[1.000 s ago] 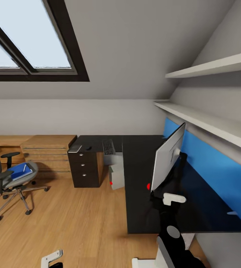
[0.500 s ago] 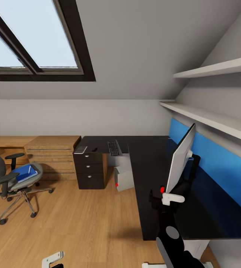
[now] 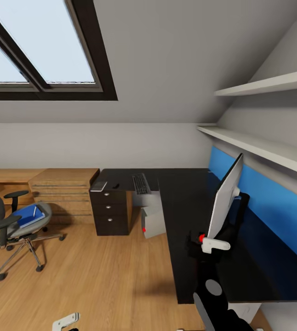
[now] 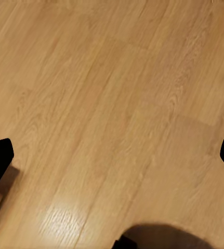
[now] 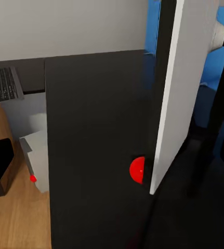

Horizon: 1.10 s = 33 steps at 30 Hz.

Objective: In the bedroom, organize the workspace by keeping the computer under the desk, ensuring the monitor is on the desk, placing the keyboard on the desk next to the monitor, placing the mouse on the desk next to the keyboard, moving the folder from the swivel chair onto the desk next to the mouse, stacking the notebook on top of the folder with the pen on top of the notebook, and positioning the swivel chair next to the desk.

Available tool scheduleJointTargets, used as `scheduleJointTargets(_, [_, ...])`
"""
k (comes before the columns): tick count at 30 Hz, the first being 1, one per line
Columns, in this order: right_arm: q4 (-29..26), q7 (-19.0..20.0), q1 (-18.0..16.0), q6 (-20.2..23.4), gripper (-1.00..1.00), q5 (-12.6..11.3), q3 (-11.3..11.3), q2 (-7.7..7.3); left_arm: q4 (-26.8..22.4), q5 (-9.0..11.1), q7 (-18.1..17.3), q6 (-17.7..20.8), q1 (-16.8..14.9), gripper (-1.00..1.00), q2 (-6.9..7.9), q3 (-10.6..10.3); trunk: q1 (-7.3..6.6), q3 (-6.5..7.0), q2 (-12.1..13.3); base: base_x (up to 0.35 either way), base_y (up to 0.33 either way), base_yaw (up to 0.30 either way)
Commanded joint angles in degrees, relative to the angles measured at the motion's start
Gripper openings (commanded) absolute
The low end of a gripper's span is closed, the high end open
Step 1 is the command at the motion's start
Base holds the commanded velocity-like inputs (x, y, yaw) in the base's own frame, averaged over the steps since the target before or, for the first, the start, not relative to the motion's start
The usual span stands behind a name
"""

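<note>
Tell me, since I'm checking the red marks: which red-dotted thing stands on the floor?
The computer, the small light-grey box tucked under the desk beside the dark drawers. The other red dot belongs to the monitor, which stands on the desktop.

Attic bedroom-office: skylight [image 3: 38,46], desk [image 3: 185,202]

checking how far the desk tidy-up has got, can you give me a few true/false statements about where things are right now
1. The blue folder lies on the swivel chair seat. True.
2. The keyboard is on the floor. False: it lies on the desk.
3. The computer stands under the desk. True.
4. The monitor lies flat on the desk. False: it stands upright, with the right hand at its lower corner.
5. The swivel chair is tucked against the desk. False: it stands apart, beyond the wooden drawer chest.
</note>
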Motion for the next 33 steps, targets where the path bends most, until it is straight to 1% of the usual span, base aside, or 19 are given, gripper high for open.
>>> scheduleJointTargets(1, [0.0,-1.5,0.0,-0.7,1.0,-0.3,0.1,-0.02,0.0,0.5,0.4,-0.1,0.0,1.0,0.06,-0.7,0.05,-0.02,0.0,0.276,0.0,0.0])
scheduleJointTargets(4, [0.1,-3.6,0.0,-2.4,1.0,-0.3,0.1,-0.03,0.0,0.5,0.4,-0.1,0.0,1.0,0.03,-0.8,0.05,-0.02,0.0,0.24,0.0,0.0])
scheduleJointTargets(6, [0.2,-6.1,0.0,-5.0,1.0,0.0,0.1,-0.04,0.0,0.5,0.4,-0.1,0.0,1.0,-0.17,-0.8,0.05,-0.02,0.0,0.107,0.0,0.0])
scheduleJointTargets(9, [0.3,-7.3,0.0,-6.8,1.0,0.9,0.1,-0.05,0.0,0.5,0.4,-0.1,0.0,1.0,-0.3,-0.9,0.05,-0.02,0.0,0.078,0.0,0.0])
scheduleJointTargets(14, [0.3,-8.1,0.0,-8.0,1.0,2.5,0.0,-0.03,0.0,0.5,0.4,-0.1,0.0,1.0,-0.42,-0.9,0.05,-0.02,0.0,0.209,0.0,0.0])
scheduleJointTargets(17, [0.7,-8.2,0.0,-8.1,1.0,2.7,-0.2,-0.03,0.0,0.5,0.5,-0.1,0.0,1.0,-0.45,-0.9,0.05,-0.02,0.0,0.162,0.0,0.0])
scheduleJointTargets(23, [2.2,-8.2,0.0,-8.1,1.0,2.9,-1.9,-0.03,0.0,0.5,0.5,-0.1,0.0,1.0,-0.47,-0.9,0.05,-0.02,0.0,0.047,0.0,0.0])
scheduleJointTargets(29, [2.7,-8.2,0.0,-8.0,1.0,2.9,-2.9,-0.12,0.0,0.5,0.5,-0.1,0.0,1.0,-0.48,-0.9,0.05,-0.02,0.0,0.184,0.0,0.0])
scheduleJointTargets(33, [3.3,-8.1,-0.1,-7.9,1.0,2.9,-4.0,-0.26,0.0,0.5,0.5,-0.2,0.0,1.0,-0.47,-0.9,0.05,-0.02,0.0,0.058,0.0,0.0])
